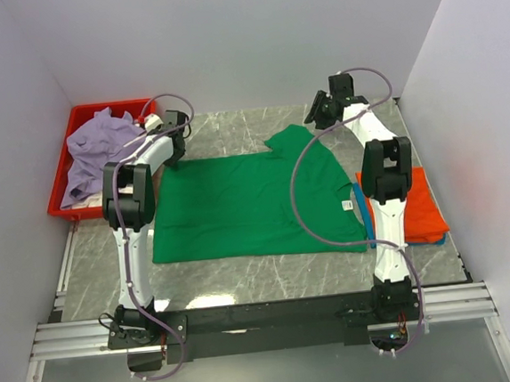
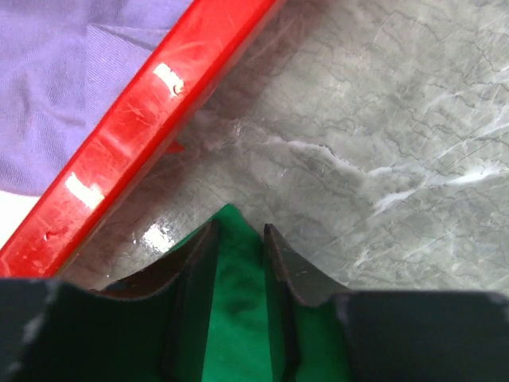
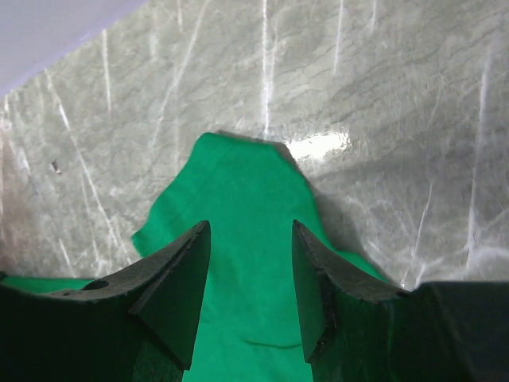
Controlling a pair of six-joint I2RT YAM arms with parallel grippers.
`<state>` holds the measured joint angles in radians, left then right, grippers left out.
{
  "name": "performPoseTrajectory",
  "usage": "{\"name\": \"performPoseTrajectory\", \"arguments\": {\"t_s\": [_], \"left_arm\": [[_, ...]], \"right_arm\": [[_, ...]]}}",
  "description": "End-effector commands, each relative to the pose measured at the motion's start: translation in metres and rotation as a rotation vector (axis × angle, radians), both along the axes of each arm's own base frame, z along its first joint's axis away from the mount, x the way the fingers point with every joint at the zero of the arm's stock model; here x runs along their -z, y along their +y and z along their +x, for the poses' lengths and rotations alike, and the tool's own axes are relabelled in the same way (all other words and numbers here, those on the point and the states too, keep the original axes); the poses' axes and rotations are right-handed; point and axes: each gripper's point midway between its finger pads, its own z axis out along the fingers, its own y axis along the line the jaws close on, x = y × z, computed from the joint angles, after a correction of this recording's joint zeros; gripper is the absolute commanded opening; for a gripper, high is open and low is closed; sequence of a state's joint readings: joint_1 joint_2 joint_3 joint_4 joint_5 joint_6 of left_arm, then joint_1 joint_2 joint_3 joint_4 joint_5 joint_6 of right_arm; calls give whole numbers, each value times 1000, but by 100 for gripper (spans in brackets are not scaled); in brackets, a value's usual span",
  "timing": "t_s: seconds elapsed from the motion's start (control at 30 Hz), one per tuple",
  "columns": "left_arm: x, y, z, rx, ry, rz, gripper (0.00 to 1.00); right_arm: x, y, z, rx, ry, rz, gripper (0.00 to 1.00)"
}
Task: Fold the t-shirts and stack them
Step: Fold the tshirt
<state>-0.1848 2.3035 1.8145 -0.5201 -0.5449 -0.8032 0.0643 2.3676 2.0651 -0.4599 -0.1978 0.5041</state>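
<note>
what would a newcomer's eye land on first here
The bright green t-shirt lies spread flat across the middle of the marble table. The left hand is at its far left corner and the right hand is over its far right sleeve. Next come the red tray at far left, holding a heaped lavender t-shirt, and the folded orange t-shirt at the right edge.

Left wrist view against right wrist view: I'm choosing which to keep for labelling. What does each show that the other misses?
Only left wrist: the red tray with the lavender tee inside. Only right wrist: a green sleeve and a strip of wall. Both: the green tee lying on the marble table.
</note>
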Motion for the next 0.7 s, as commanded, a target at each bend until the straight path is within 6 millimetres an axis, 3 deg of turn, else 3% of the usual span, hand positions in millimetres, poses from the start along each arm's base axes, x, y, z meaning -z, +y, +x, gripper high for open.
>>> {"name": "performPoseTrajectory", "arguments": {"t_s": [0.0,0.17,0.37,0.6,0.67], "left_arm": [[-2,-1,3,-7,-8,-12,32],[-1,-1,1,-1,-11,-27,17],[2,-3,0,2,-15,-46,8],[2,-5,0,13,-17,-56,3],[2,-6,0,17,-17,-57,2]], "right_arm": [[-8,-5,13,7,-33,10,52],[11,-5,17,9,-10,16,53],[17,-9,21,47,19,9,53],[31,-29,1,141,89,-35,52],[26,-33,0,151,86,-46,52]]}}
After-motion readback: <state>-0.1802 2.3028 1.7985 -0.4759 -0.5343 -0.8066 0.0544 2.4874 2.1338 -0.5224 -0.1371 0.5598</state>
